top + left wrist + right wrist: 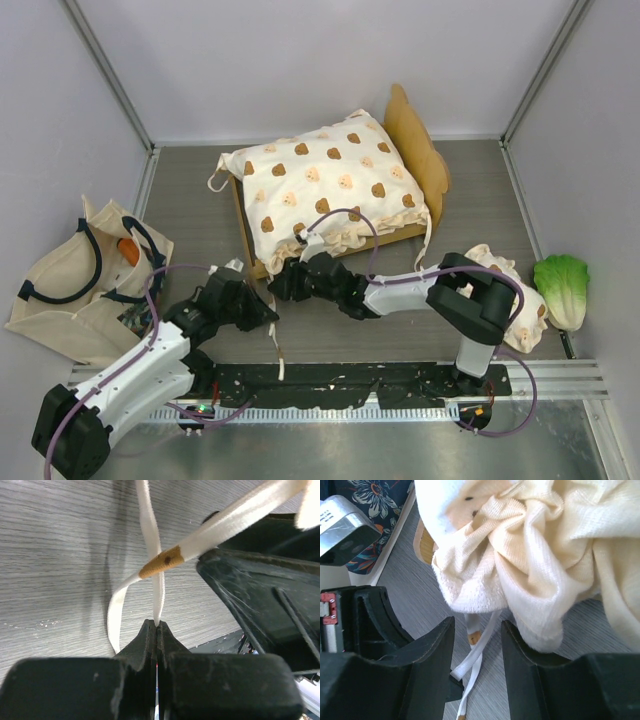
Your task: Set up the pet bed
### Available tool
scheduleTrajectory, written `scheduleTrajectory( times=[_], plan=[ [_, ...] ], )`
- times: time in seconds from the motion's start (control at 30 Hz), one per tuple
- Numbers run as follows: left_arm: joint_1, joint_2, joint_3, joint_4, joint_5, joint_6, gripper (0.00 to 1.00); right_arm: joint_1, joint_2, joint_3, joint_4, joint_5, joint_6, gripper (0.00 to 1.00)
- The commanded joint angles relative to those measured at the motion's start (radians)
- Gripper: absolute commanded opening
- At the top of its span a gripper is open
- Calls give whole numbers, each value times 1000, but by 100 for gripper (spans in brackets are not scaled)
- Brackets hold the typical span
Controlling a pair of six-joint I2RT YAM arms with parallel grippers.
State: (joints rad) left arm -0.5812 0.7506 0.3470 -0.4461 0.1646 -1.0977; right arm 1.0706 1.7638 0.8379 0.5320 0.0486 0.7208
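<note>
Seemingly nearly done: the left claw (pixel 157 625) is clamped on a cream fabric tie strap (pixel 159 587). The right claw (pixel 477 625), jaws apart, waits at the bunched corner of the cream bear-print cushion (pixel 325 185). That cushion lies on the small light-wood pet bed (pixel 415 140) mid-worktop; tying remains.

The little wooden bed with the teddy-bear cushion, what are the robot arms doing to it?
They are setting up the small light-wood pet bed. The cream bear-print cushion lies on it. The left gripper is shut on a thin cream tie ribbon over the grey table, and the right gripper stands open at the cushion's frilly front corner.
</note>
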Motion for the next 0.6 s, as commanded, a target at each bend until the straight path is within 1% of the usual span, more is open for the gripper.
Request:
scheduleTrajectory(
  times=[0.0,0.07,0.1,0.2,0.3,0.4,0.47,0.57],
  plan=[
    [0,1,53,9,-10,16,0,-6,48,49,79,-13,14,40],
    [0,0,60,9,-10,22,0,-8,54,44,92,-13,14,28],
    [0,-7,63,-3,-10,25,0,-12,51,35,95,-7,14,17],
    [0,-20,76,-35,-33,39,0,-15,31,-2,95,3,11,1],
    [6,-26,96,-78,-71,55,0,-15,5,-39,98,13,6,1],
    [35,-36,113,-92,-89,67,0,-15,-4,-57,83,2,-7,1],
    [76,-37,121,-79,-86,71,0,-15,-13,-71,94,-7,-7,1],
    [139,-11,130,6,-53,59,0,-15,-23,-83,97,-26,-15,1]
  ],
)
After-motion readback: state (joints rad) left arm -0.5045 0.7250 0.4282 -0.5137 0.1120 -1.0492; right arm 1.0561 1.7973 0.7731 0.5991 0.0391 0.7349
